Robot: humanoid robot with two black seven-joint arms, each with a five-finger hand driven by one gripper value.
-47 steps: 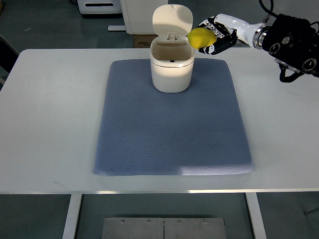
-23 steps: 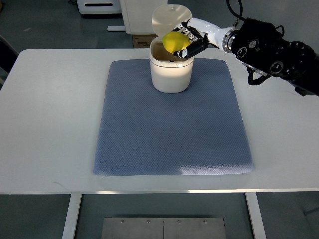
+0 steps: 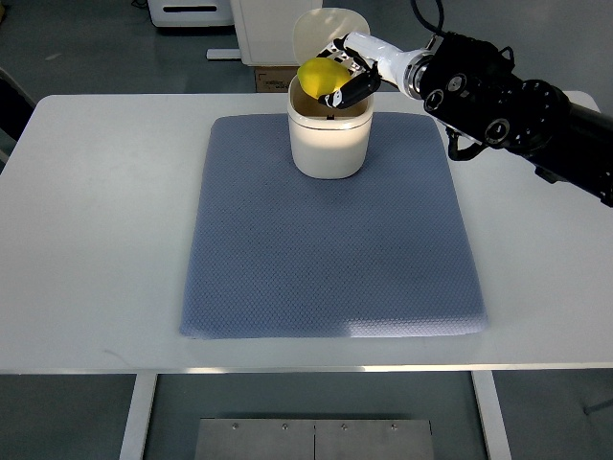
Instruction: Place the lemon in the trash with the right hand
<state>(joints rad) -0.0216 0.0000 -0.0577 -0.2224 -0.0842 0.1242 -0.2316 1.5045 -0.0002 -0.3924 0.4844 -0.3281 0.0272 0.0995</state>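
A yellow lemon [image 3: 317,76] hangs just above the open mouth of a small white trash bin [image 3: 329,139]. My right hand [image 3: 343,79] is shut on the lemon, its arm reaching in from the right edge over the bin's rim. The bin's lid [image 3: 330,31] stands flipped up behind the opening. The bin sits at the far middle of a blue-grey mat [image 3: 331,230]. No left arm shows.
The mat lies on a white table [image 3: 91,220]. Behind the table's far edge stand white cabinets [image 3: 263,24] and a cardboard box [image 3: 271,77]. Black arm links [image 3: 498,101] span the table's far right.
My right hand has carried the lemon leftward, from beside the bin's right rim to over its opening. The arm has stretched further in from the right.
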